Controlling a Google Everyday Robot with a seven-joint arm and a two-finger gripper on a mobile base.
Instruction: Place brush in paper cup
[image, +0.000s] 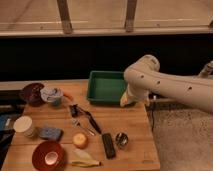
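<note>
Although the task ends at the paper cup (23, 124), the step in hand looks to me like the reach for the brush, which has not yet been picked up. The cup stands upright far to the lower left of the green tray (106, 86), at the table's left edge and well apart from the tray. A blue-and-white patterned cup (51, 95) stands level with the tray's left side, a little way off, and should not be mistaken for the goal.

The brush (86, 118) lies flat on the wood just below the tray's front left corner. It is set on a slant, with its chunkier head nearer the tray and its thin handle running away from it. A small silver utensil (81, 126) lies just beyond the brush on the side away from the tray, close enough to get in the way of a grasp. Farther from the tray's front edge lies a flat black block (108, 145), which is not the target either.

The gripper (127, 100) hangs at the tray's front right corner, on the end of the pale arm. It is partly open, and it carries no brush.

The next move, as I judge it, calls for a sweep leftward along the tray's front, then a descent onto the slim handle without touching the utensil.
</note>
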